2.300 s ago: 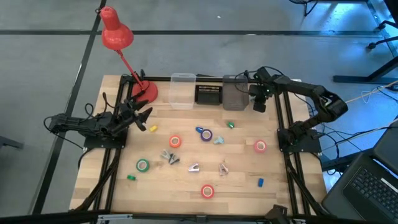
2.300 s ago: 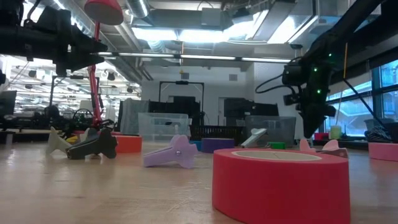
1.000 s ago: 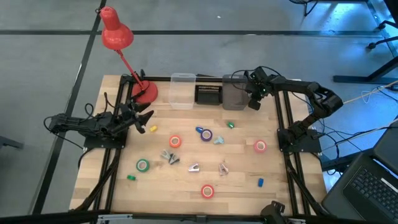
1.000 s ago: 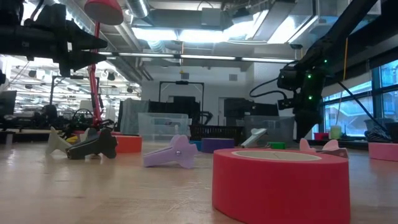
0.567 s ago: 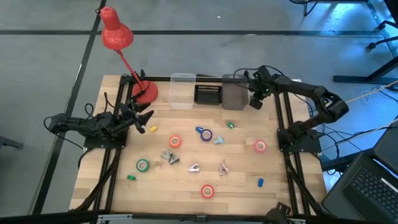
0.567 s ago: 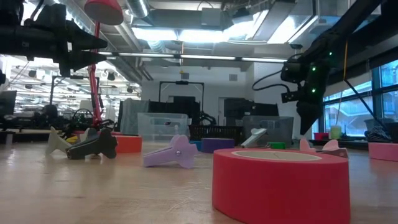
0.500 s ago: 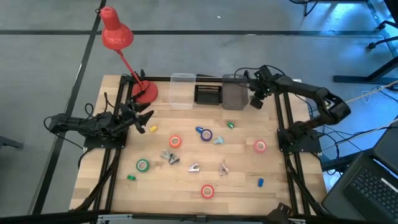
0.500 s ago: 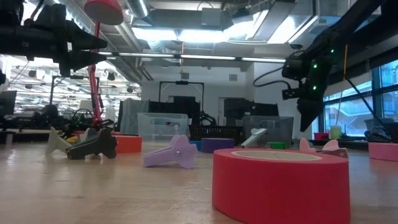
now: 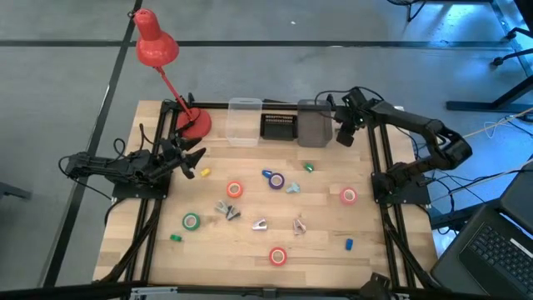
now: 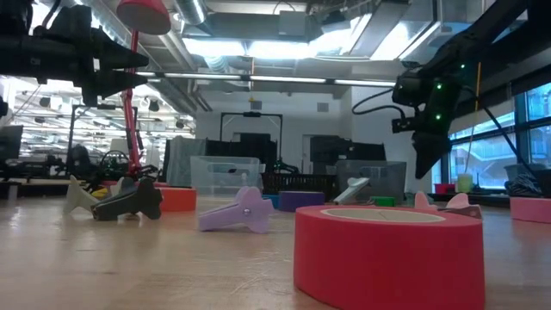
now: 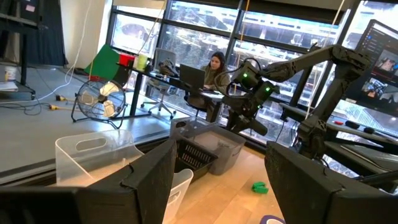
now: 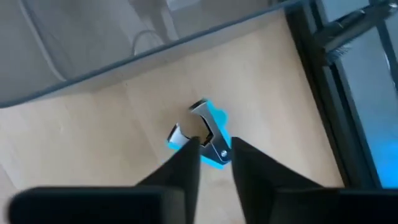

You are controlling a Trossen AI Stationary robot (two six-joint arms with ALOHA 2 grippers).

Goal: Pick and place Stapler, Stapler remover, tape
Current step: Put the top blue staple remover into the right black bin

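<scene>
Grasping step, I judge: the right pincer (image 9: 344, 136), parted at the table's (image 9: 383, 242) one o'clock beside the grey bin (image 9: 312, 125), hangs over the blue stapler remover (image 12: 208, 134), so next probably calls for gripping it, while the left pincer (image 9: 193, 160) waits open at nine o'clock.

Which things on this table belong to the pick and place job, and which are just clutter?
Job: red-orange tape, green tape, purple-blue tape, blue staple remover.
Lying about: red lamp, yellow block, blue block.
</scene>
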